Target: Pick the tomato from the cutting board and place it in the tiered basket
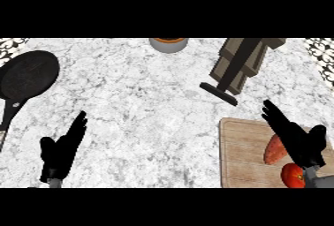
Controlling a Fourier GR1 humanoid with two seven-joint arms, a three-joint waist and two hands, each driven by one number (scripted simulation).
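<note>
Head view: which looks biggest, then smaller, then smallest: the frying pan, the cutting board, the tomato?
1. Cutting board, though the view's edge and the right hand hide part of it.
2. Frying pan, close behind; its handle is cut off at the left edge, so this order is unsure.
3. Tomato, clearly smallest.

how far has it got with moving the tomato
Nothing looks done yet: the tomato sits on the cutting board, beside a reddish oblong item. In hand: the right hand is open above the board, holding nothing; the left hand rests open at lower left. Left: gripping the tomato, lifting it, and placing it in the basket, which I cannot pick out with certainty.
</note>
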